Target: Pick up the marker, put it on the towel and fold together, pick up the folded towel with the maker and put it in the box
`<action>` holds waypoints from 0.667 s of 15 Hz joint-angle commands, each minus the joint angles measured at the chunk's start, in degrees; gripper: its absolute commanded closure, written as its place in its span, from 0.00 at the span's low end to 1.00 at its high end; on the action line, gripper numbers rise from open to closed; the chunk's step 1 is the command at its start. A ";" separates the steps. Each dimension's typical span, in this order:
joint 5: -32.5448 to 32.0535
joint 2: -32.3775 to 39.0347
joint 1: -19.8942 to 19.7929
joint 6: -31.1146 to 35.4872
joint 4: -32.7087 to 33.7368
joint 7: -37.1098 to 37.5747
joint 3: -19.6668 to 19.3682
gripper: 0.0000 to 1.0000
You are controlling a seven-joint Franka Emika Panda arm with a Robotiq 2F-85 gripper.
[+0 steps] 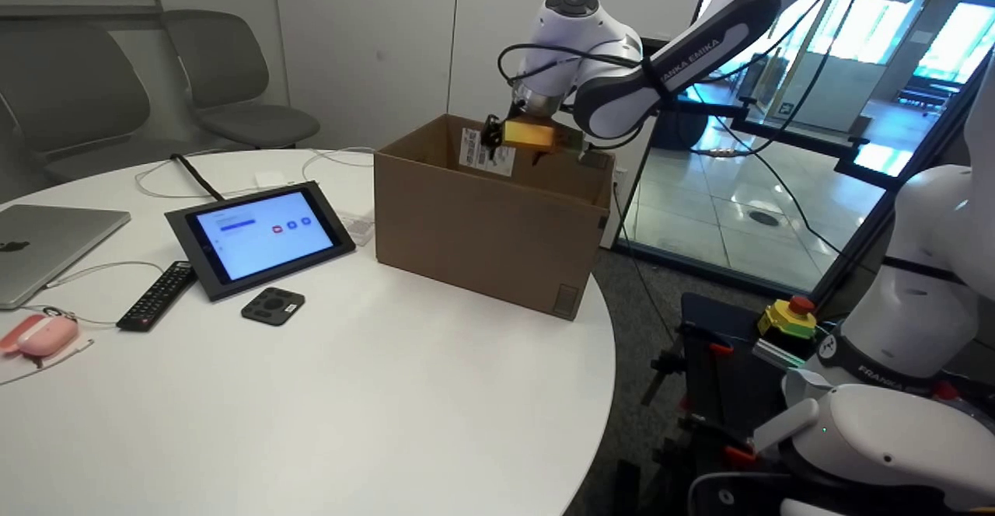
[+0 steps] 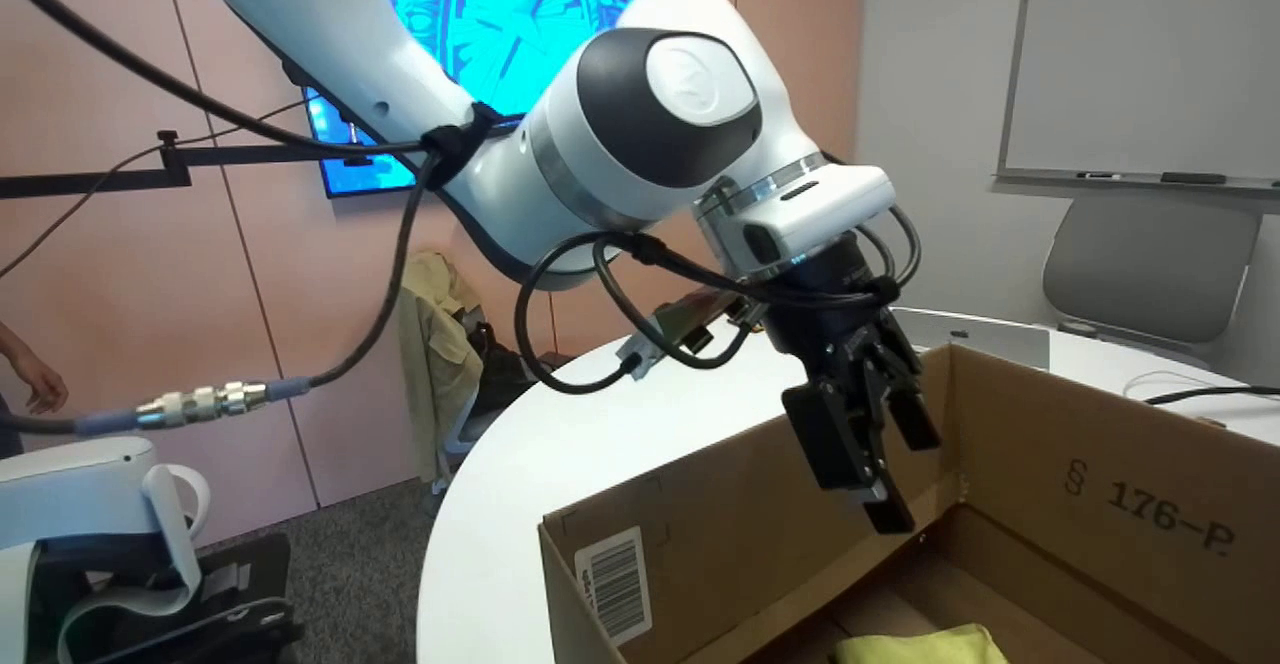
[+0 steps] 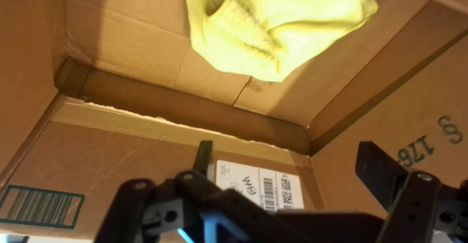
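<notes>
- Wrist view, your gripper point(image 3: 287, 160): set wide, its fingers point(image 3: 376, 169) well apart at 7 and 4 o'clock from the view's middle.
- Wrist view, your towel point(image 3: 292, 19): one, yellow, bunched in folds on the floor of the box point(image 3: 128, 151), at 12 o'clock, cut off by the top edge, apart from the fingers.
- Wrist view, white label point(image 3: 252, 173): printed, on the box's cardboard, between 5 and 6 o'clock, seen between your fingers.
- Wrist view, green-framed barcode point(image 3: 42, 206): on the cardboard, 8 o'clock.
- In an exterior view, arm point(image 2: 570, 174): white and dark, entering between 10 and 11 o'clock; your gripper hangs over the box at 4 o'clock. Towel part-visible inside the box, 5 o'clock.
- Same view, wall screen point(image 2: 530, 24): lit, 11 o'clock, partly behind the arm. Whiteboard point(image 2: 1150, 54): 2 o'clock.
- In an exterior view, table point(image 1: 373, 392): white, rounded, bearing the box; your gripper is above the box's mouth, finger spacing you cannot tell here.
- Same view, tablet point(image 1: 268, 236): lit, 9 o'clock from the box. From the tablet: remote point(image 1: 159, 296), 8 o'clock, just beside; laptop point(image 1: 58, 248), 9 o'clock; pink case point(image 1: 50, 337), 8 o'clock, beyond the remote.
</notes>
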 commanded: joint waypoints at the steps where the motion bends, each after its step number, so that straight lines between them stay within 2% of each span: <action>1: 6.70 -7.70 -0.74 -1.97 -6.60 -12.38 5.86 0.00; 5: 18.11 -16.43 0.35 -8.61 -12.33 -27.47 10.88 0.00; 6: 21.48 -18.55 -0.02 -11.69 -12.77 -31.62 12.57 0.00; 10: 31.72 -26.28 0.51 -26.91 -12.44 -46.42 15.39 0.00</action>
